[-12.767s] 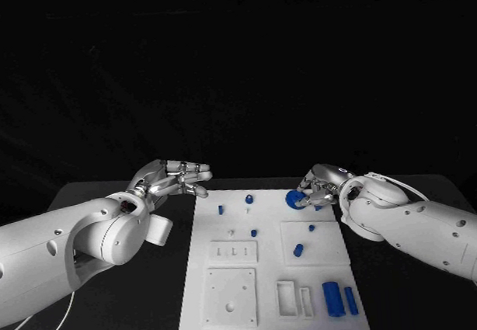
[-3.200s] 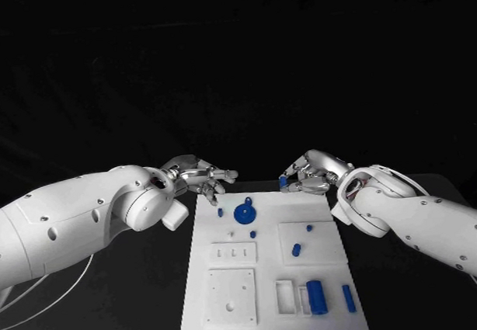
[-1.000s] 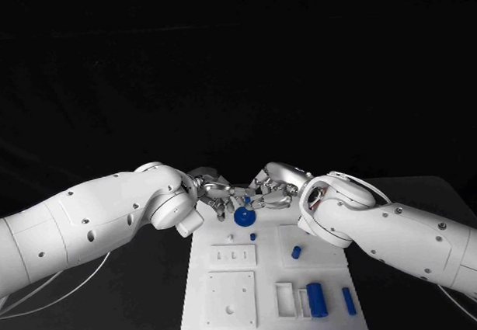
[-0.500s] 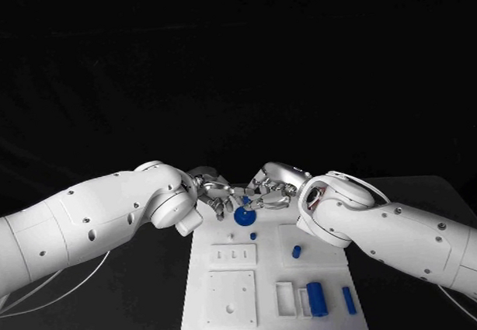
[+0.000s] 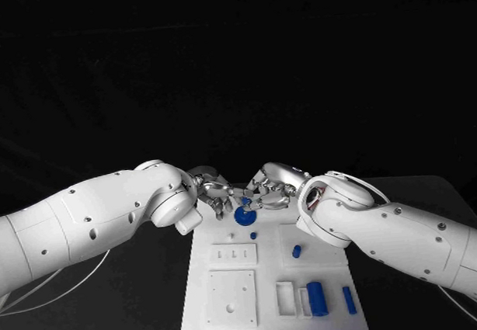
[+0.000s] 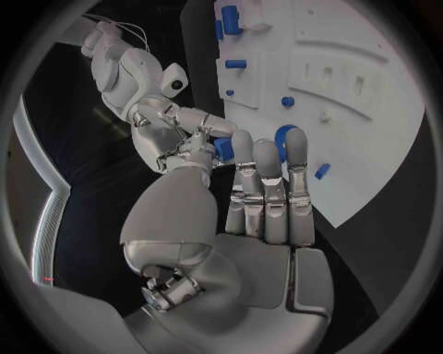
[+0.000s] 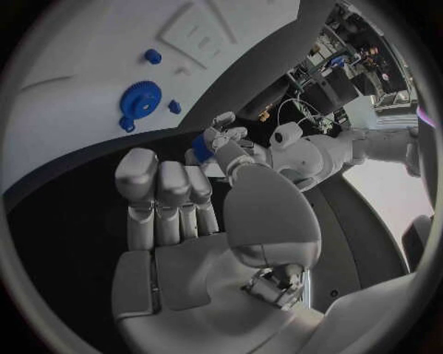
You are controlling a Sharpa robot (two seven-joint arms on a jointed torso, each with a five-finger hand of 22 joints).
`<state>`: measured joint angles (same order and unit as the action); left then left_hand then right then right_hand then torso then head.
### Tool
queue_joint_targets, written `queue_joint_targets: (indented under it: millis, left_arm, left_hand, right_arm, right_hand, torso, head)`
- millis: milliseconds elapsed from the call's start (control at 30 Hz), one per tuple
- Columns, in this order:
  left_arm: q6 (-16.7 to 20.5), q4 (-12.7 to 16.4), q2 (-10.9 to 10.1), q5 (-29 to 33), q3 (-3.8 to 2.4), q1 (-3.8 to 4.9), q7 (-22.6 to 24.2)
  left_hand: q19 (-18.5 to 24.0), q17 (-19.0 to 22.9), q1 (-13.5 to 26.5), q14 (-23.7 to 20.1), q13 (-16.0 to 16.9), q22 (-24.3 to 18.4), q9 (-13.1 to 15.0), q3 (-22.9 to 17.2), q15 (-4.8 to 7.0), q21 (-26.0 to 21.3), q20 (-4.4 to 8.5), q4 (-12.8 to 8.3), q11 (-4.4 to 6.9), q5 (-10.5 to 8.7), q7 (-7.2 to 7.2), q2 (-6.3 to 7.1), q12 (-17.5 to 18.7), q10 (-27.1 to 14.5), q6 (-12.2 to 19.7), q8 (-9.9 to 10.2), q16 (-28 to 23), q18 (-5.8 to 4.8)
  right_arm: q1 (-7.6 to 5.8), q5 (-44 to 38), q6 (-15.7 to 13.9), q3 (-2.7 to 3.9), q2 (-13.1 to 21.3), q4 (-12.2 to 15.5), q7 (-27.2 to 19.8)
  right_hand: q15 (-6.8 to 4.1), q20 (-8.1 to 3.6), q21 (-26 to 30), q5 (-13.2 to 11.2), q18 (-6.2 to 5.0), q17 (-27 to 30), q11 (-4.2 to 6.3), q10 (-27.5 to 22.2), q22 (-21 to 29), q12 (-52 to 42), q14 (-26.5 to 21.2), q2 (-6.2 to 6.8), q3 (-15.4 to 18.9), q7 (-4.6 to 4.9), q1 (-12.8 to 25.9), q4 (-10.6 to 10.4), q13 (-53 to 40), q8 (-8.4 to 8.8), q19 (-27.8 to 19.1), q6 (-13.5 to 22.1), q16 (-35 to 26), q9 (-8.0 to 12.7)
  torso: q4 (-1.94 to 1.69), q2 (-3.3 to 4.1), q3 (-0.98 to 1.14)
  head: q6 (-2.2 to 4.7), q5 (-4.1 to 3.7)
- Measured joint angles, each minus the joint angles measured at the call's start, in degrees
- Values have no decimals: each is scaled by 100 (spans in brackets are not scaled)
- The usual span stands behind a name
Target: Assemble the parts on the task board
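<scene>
Both my arms reach in toward the far end of the task board point(image 5: 268, 303), the white plate lying lengthwise in the middle of the black surface point(image 5: 423, 211). My left robot hand point(image 5: 210, 189) and my right robot hand point(image 5: 273, 189) come nearly together there, just above the blue gear point(image 5: 243, 215), which lies flat on the board.

In the left wrist view, my left robot hand point(image 6: 263, 195) has its fingers extended side by side, with the thumb beside them, and the fingertips reach over the rim of the gear point(image 6: 284, 137). I cannot tell whether they touch it. A small blue piece point(image 6: 224, 150) sits between the fingertips of my right robot hand point(image 6: 184, 140), so that hand is clamped on it.

The right wrist view shows my left robot hand point(image 7: 220, 144) with a blue piece point(image 7: 202, 148) at its fingers, yet whether it grips it I cannot tell.

Nearer on the board lie a short blue peg point(image 5: 296, 250), a thick blue cylinder point(image 5: 316, 298) and a slim blue bar point(image 5: 348, 299) to its right.
</scene>
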<state>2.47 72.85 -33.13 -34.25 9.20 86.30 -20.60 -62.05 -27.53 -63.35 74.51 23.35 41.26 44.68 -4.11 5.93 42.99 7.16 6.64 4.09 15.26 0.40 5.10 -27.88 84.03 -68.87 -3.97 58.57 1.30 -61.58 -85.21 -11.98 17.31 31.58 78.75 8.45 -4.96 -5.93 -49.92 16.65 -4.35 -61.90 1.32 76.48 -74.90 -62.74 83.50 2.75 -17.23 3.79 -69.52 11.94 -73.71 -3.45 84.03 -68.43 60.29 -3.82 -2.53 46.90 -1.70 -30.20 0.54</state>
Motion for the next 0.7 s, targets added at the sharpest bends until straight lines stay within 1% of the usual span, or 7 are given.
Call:
queue_joint_targets:
  millis: [167, 300, 400, 500, 600, 700]
  left_arm:
    - [-50, 0, 1, -28, 0, 0, -6]
    - [-96, 6, 1, -42, 0, 0, -14]
    - [-120, 11, 0, -52, 0, 0, -16]
    - [-142, 15, 0, -66, -1, 2, -17]
    - [-153, 24, -1, -68, -3, 3, -17]
    - [-159, 31, -2, -67, -4, 3, -13]
  left_hand:
    - [0, 0, -82, 0, -6, 34, -41, 14, 0, -24, 0, -98, 0, 0, 0, -82, 0, 0, 0, 0, 0, 0]
    - [0, 0, -113, 0, -5, 63, -73, 46, 0, -51, 0, -129, 0, -23, 0, -113, 0, 0, 0, 0, 0, 0]
    - [-5, 0, -181, 0, -5, 92, -104, 60, 0, -79, -5, -195, 0, -23, 0, -181, 0, 0, 0, 0, 0, 0]
    - [-21, 2, -288, 0, -9, 124, -132, 78, 0, -87, -20, -318, -1, -14, -10, -288, 5, 0, 11, 0, 0, 0]
    - [-21, 6, -430, 0, -13, 146, -170, -9, 0, -108, -20, -435, -3, 117, -14, -430, 28, 0, 55, 10, 0, 0]
    - [-20, 6, -553, -8, -20, 163, -199, -100, 8, -108, -20, -572, -13, 185, -14, -553, 28, -10, 100, 59, 0, 0]
  right_arm:
    - [2, -6, 9, -2, -8, -8, 8]
    - [2, -11, 13, -2, -15, -16, 13]
    - [2, -15, 16, -3, -20, -21, 16]
    - [4, -19, 23, -6, -28, -28, 22]
    - [4, -24, 32, -7, -33, -38, 30]
    - [5, -29, 41, -8, -36, -46, 41]
  right_hand:
    - [0, 0, 0, 0, 0, 0, 0, 0, 0, 0, 0, 0, -17, 1, 0, -17, 0, 3, 0, 1, 0, 1]
    - [0, 0, 0, 0, 0, 0, 0, 0, 0, 0, 0, 0, -17, 4, 0, -17, 1, 5, 0, 5, 0, 1]
    - [0, 0, 0, 0, 0, 0, 0, 0, 0, 0, 0, 0, -17, 5, 0, -17, 1, 19, 0, 5, 0, 2]
    - [0, 0, 0, 0, 0, 1, 0, 0, 0, 0, 0, 0, -18, 5, 0, -17, 1, 20, 0, 6, 0, 3]
    - [0, 0, 0, -1, 0, 1, 0, 0, 0, 0, 0, 0, -17, 6, 0, -17, 1, 21, 0, 7, 0, 5]
    - [0, 0, 0, -1, 0, 1, 0, 0, 0, 0, 0, 0, -18, 0, 0, -17, 1, 27, 0, 18, 0, 6]
  torso:
    - [1, 1, 1]
    - [0, 1, 2]
    - [-1, 0, 2]
    - [-2, 0, 3]
    - [-1, 0, 3]
    - [-1, 0, 3]
  head:
    - [-9, -3]
    - [-14, -3]
    - [-15, -1]
    - [-17, 0]
    - [-21, 0]
    - [-26, 1]
